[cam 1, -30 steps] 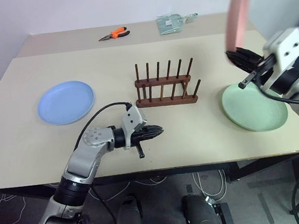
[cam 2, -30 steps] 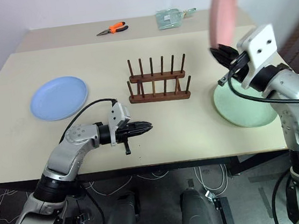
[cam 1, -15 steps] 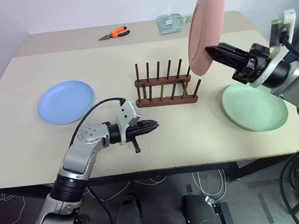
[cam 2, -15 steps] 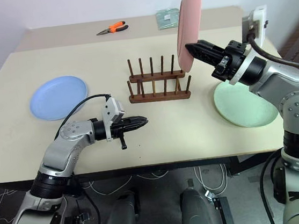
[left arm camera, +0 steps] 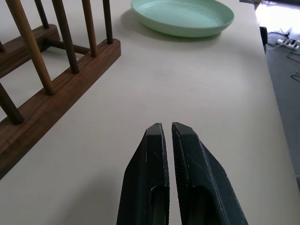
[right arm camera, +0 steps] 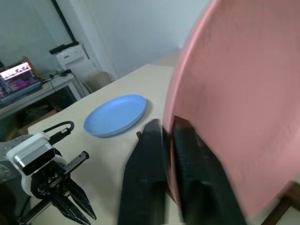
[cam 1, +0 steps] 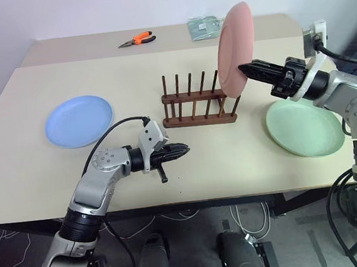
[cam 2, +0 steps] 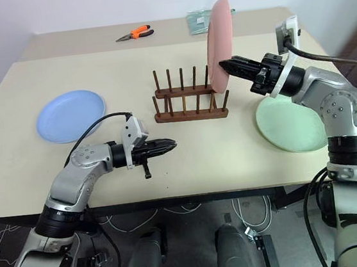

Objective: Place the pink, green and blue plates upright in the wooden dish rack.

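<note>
A wide beige counter [cam 1: 246, 164] filled the scene from the head camera, with a second, narrower counter butted against its far edge.

The pink plate [cam 1: 235, 50] was held in the air, almost upright, above the right end of the wooden dish rack [cam 1: 198, 103]. Its lower rim was not yet down among the end pegs. The right pincer [cam 1: 245, 69] reached in from the right and pinched the plate's rim between its two black fingers, one on each face; in the right wrist view the fingers [right arm camera: 192, 168] straddled the pink edge.

The green plate [cam 1: 304, 127] lay flat on the counter to the right of the rack, under the right arm. The blue plate [cam 1: 78, 121] lay flat on the left side of the counter, well apart from the rack.

The rack itself sat near the middle of the counter, dark brown, with two rows of thin upright pegs, all of them empty.

The left pincer [cam 1: 183, 149] hovered just above the counter in front of the rack, pointing right, its fingers pressed together and holding nothing.

On the far counter lay orange-handled pliers [cam 1: 137, 40] and, to their right, a small clear packet [cam 1: 204, 27].
</note>
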You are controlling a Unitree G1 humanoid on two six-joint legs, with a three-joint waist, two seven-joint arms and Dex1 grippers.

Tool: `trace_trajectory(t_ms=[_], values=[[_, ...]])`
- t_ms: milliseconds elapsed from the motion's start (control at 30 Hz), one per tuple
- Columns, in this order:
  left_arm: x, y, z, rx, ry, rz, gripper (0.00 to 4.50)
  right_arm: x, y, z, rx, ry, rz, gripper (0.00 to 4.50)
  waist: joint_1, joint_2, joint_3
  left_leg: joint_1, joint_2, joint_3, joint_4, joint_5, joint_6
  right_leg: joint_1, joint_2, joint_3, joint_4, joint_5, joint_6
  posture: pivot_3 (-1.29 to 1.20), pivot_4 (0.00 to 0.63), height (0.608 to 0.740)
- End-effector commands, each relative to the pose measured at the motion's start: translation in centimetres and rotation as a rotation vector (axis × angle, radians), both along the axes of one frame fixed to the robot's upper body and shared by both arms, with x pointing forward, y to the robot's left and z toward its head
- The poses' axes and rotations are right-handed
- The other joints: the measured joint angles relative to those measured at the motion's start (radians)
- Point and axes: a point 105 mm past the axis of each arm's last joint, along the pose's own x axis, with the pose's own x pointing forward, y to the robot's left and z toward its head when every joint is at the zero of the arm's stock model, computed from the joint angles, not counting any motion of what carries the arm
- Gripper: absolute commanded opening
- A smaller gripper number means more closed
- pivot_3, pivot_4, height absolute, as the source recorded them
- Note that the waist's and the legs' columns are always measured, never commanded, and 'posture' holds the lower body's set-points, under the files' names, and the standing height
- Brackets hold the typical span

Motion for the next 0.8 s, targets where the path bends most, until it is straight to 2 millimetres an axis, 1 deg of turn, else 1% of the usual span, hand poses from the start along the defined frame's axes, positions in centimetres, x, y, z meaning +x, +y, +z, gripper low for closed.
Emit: trace_trajectory(t_ms=[33, 133, 167, 233, 300, 367, 400, 433, 500, 533, 600, 667, 800], values=[[-0.3, 0.0, 1.1, -0.024, -0.033, -0.009, 0.25, 0.4, -0.2, 1.3, 0.015, -0.051, -0.018, 1.91, 0.0, 0.0, 0.0, 0.0, 0.0, 0.0, 0.0, 0.0, 0.0, 0.0, 0.0, 0.0, 0.0, 0.0, 0.001, 0.0, 0.15, 0.74], [-0.3, 0.1, 1.1, -0.02, -0.033, -0.008, 0.25, 1.0, -0.8, 1.8, -0.004, -0.112, -0.103, 3.41, 0.0, 0.0, 0.0, 0.0, 0.0, 0.0, 0.0, 0.0, 0.0, -0.001, 0.0, 0.0, 0.001, 0.001, 0.002, 0.0, 0.15, 0.74], [-0.4, 0.1, 1.1, -0.017, -0.033, -0.008, 0.25, 0.9, -1.5, 2.3, -0.014, -0.15, -0.149, 3.84, 0.0, 0.0, 0.0, 0.0, 0.0, 0.0, 0.0, 0.0, 0.0, -0.001, 0.0, 0.0, 0.002, 0.001, 0.002, 0.0, 0.15, 0.74], [-0.5, 0.1, 1.0, -0.012, -0.034, -0.008, 0.25, 0.6, -2.5, 3.2, -0.026, -0.205, -0.209, 3.84, 0.002, 0.0, 0.0, 0.0, 0.0, 0.0, 0.0, 0.0, 0.0, -0.002, 0.0, 0.0, 0.003, 0.001, 0.002, 0.0, 0.15, 0.74], [-0.5, 0.1, 0.9, -0.01, -0.034, -0.007, 0.25, 0.2, -3.1, 3.6, -0.031, -0.233, -0.234, 3.84, 0.003, 0.0, 0.0, -0.001, 0.0, 0.0, 0.0, 0.0, 0.0, -0.002, 0.0, 0.0, 0.003, 0.0, 0.003, 0.0, 0.15, 0.74], [-0.5, 0.2, 0.9, -0.01, -0.033, -0.003, 0.25, -0.7, -3.9, 4.2, -0.056, -0.273, -0.269, 3.84, 0.005, 0.0, 0.0, -0.001, 0.0, 0.0, 0.0, 0.0, 0.0, -0.002, 0.0, 0.0, 0.004, 0.0, 0.003, 0.0, 0.15, 0.74], [-0.6, 0.3, 0.9, -0.009, -0.031, -0.001, 0.25, -2.5, -4.9, 3.9, -0.1, -0.283, -0.279, 3.84, 0.01, 0.0, 0.0, -0.001, 0.0, 0.0, 0.0, 0.0, 0.0, -0.002, 0.0, 0.0, 0.004, 0.0, 0.003, 0.0, 0.15, 0.74], [-0.6, 0.4, 0.9, -0.007, -0.029, -0.001, 0.25, -4.1, -5.5, 3.1, -0.163, -0.267, -0.282, 3.84, 0.021, 0.0, 0.0, -0.001, 0.0, 0.0, 0.0, 0.0, 0.0, -0.002, 0.0, 0.0, 0.004, 0.0, 0.003, 0.0, 0.15, 0.74], [-0.6, 0.4, 0.8, -0.003, -0.024, -0.006, 0.25, -5.7, -6.3, 0.3, -0.329, -0.19, -0.319, 4.4, 0.031, 0.0, 0.0, -0.002, 0.0, 0.0, -0.001, 0.0, 0.0, -0.001, 0.0, -0.001, 0.004, -0.001, 0.005, 0.0, 0.15, 0.74], [-0.6, 0.5, 0.8, -0.002, -0.023, -0.009, 0.25, -6.0, -6.5, -0.7, -0.374, -0.165, -0.33, 4.45, 0.028, 0.0, 0.0, -0.001, 0.0, 0.0, 0.0, 0.0, 0.0, 0.0, 0.0, -0.001, 0.005, -0.002, 0.006, 0.0, 0.15, 0.74], [-0.4, 0.3, 0.9, -0.005, -0.024, -0.018, 0.25, -6.4, -6.2, -3.6, -0.521, -0.124, -0.371, 4.45, 0.018, 0.001, 0.0, -0.001, 0.0, 0.001, 0.001, 0.0, -0.001, -0.001, 0.0, -0.001, 0.006, -0.003, 0.003, 0.0, 0.15, 0.74], [-0.1, 0.0, 1.1, -0.01, -0.027, -0.027, 0.25, -6.5, -6.0, -6.0, -0.622, -0.094, -0.412, 4.45, 0.012, 0.001, -0.001, 0.001, 0.0, 0.001, 0.002, 0.0, -0.001, -0.001, 0.0, 0.0, 0.007, -0.003, 0.002, 0.0, 0.15, 0.74], [0.0, -0.5, 1.3, -0.016, -0.033, -0.054, 0.25, -6.2, -5.9, -9.2, -0.665, -0.032, -0.509, 4.45, -0.003, 0.001, -0.001, 0.001, 0.0, 0.001, 0.006, 0.0, -0.001, 0.0, 0.0, 0.0, 0.007, -0.002, 0.0, 0.0, 0.15, 0.74]])
